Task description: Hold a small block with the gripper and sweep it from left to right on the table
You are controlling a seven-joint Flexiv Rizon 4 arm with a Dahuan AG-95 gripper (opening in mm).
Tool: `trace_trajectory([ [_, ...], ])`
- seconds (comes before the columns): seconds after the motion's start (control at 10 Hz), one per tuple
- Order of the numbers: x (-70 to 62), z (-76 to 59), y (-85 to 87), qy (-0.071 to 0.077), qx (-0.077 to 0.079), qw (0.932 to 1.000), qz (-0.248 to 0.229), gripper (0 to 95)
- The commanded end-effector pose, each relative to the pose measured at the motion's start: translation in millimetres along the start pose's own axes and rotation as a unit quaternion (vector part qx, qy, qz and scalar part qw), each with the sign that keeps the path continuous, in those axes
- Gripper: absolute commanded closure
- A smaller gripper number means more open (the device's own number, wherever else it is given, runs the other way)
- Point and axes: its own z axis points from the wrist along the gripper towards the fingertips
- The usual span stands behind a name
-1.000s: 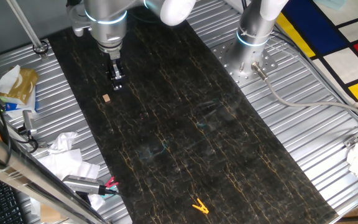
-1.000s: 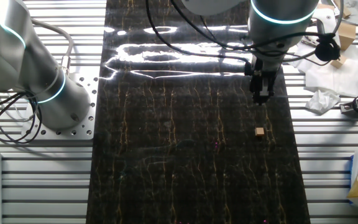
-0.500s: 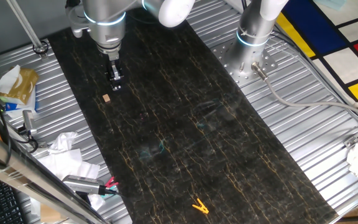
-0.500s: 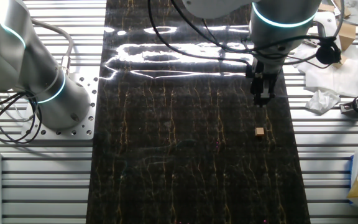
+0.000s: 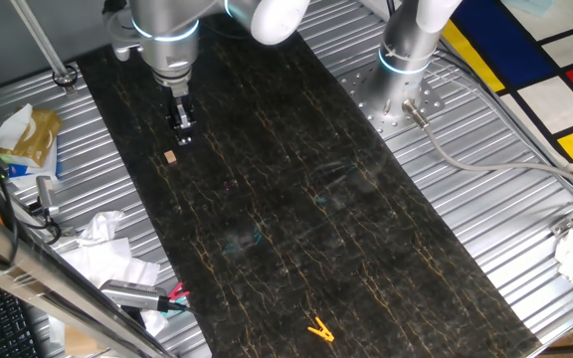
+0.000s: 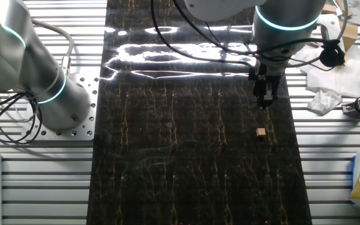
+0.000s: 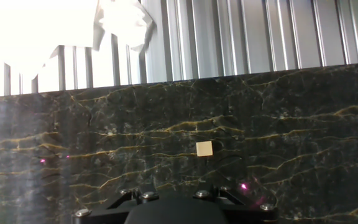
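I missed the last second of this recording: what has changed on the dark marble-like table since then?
The small black two-finger gripper has drifted slightly closer to the tiny tan wooden cube, holding nothing. The cube lies where it was on the dark gold-veined table, apart from the gripper; the yellow clip has not moved.

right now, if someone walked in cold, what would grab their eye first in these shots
Probably the arm's glowing blue ring above the small black gripper, which hangs over the far end of the dark gold-veined table. Next, the small block, a tan speck lying alone on the slab just short of the fingers, untouched. Last, the yellow clip at the near end.
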Motion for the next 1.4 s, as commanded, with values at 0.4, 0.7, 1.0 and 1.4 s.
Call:
trace_trajectory([
  [0.4,-2.9,7.1,-3.3,-0.002,0.001,1.0,-0.001,57.0],
  [0.7,-4.0,8.1,-3.5,-0.001,0.001,1.0,0.0,57.0],
  [1.0,-5.7,7.7,-4.5,-0.001,0.001,1.0,0.0,57.0],
  [1.4,-9.6,11.6,-7.1,-0.002,0.001,1.0,-0.003,57.0],
])
